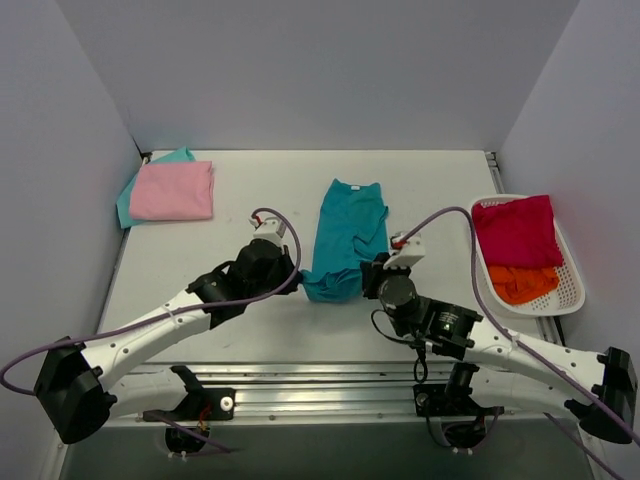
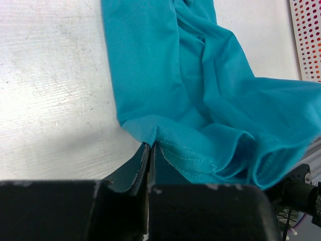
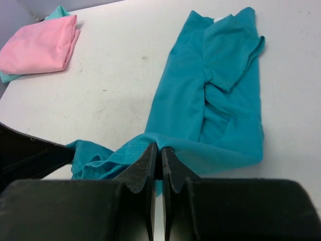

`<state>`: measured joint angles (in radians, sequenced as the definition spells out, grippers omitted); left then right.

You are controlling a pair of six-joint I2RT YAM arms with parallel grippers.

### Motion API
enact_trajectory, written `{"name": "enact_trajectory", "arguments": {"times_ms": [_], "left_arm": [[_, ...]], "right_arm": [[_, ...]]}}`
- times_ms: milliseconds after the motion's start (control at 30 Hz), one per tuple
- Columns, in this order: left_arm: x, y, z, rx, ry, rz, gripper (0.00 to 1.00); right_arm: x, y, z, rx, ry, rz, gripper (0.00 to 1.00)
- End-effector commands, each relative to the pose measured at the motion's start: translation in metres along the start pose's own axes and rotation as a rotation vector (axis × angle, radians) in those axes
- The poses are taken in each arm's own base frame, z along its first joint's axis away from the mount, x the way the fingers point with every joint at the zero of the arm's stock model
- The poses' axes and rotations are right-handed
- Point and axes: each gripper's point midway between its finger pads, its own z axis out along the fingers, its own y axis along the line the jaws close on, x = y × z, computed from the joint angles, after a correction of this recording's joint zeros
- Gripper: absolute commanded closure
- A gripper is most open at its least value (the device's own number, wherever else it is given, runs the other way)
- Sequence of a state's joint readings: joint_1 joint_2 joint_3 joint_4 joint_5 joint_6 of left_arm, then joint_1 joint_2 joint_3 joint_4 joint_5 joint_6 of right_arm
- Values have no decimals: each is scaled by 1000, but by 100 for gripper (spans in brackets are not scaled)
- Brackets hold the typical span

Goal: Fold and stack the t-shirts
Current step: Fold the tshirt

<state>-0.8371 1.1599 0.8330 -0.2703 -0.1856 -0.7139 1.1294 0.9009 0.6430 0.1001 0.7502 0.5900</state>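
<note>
1. Grip: pinched shut on the near hem of the teal t-shirt (image 1: 345, 240), left gripper (image 2: 150, 148) at one corner, right gripper (image 3: 160, 150) at the other; narrow in both wrist views, with cloth nipped between the fingers; taken at both corners, by judgement, to carry that edge as one straight line.
2. Placement: lies mid-table as a long narrow strip, sleeves turned inward, collar at the far end; looks ready for a crosswise fold, near hem toward collar.
3. Stack: sits at the far left corner of the table (image 1: 260, 180), well apart from the work; pink t-shirt (image 1: 172, 190) folded on top of the mint-teal t-shirt (image 1: 180, 155); likely the landing place for the teal piece once folded.
4. Waiting: heaped unfolded in the white basket (image 1: 570, 290) at the right, crimson t-shirt (image 1: 515, 230) beyond, orange t-shirt (image 1: 522, 283) nearer; probably parked there for a later turn at the centre.
5. Caution: bunched and rumpled along the hem between the two grippers; hard to confirm from overhead a catch on every layer; calls for an even lift on both sides, to avoid a skewed fold.
</note>
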Motion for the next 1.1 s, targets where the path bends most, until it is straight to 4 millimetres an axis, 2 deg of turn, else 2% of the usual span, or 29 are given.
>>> {"name": "enact_trajectory", "arguments": {"times_ms": [0, 100, 167, 267, 367, 600, 633, 733, 800, 933, 967, 1033, 1067], "left_arm": [[-28, -19, -4, 76, -72, 9, 98], [-29, -14, -1, 71, -71, 2, 98], [-31, -11, 2, 68, -72, -3, 98], [-34, -9, 8, 73, -71, -3, 98], [-40, -9, 16, 82, -70, -10, 98], [-56, -11, 46, 112, -67, -51, 98], [-58, -18, 48, 147, -53, -54, 98], [-58, -23, 63, 165, -23, -69, 98], [-66, -29, 68, 189, -45, -73, 98], [-72, -33, 84, 192, -33, -76, 98], [-78, -39, 85, 207, -41, -70, 98], [-77, -39, 93, 208, -26, -65, 98], [-81, -43, 95, 218, -32, -63, 98]], "right_arm": [[7, 31, 23, -195, 66, -54, 100], [20, 11, 36, -135, 83, 17, 100], [15, -8, 42, -94, 73, 111, 100], [14, -34, 42, -8, 60, 163, 100], [16, -49, 40, 61, 55, 165, 100], [19, -60, 50, 145, 72, 142, 100], [19, -61, 52, 151, 72, 141, 100], [24, -63, 59, 174, 81, 132, 100], [28, -67, 63, 195, 83, 127, 100], [26, -74, 74, 224, 73, 135, 100], [25, -73, 78, 230, 75, 134, 100], [21, -78, 85, 252, 62, 136, 100], [25, -80, 90, 267, 73, 128, 100]]}}
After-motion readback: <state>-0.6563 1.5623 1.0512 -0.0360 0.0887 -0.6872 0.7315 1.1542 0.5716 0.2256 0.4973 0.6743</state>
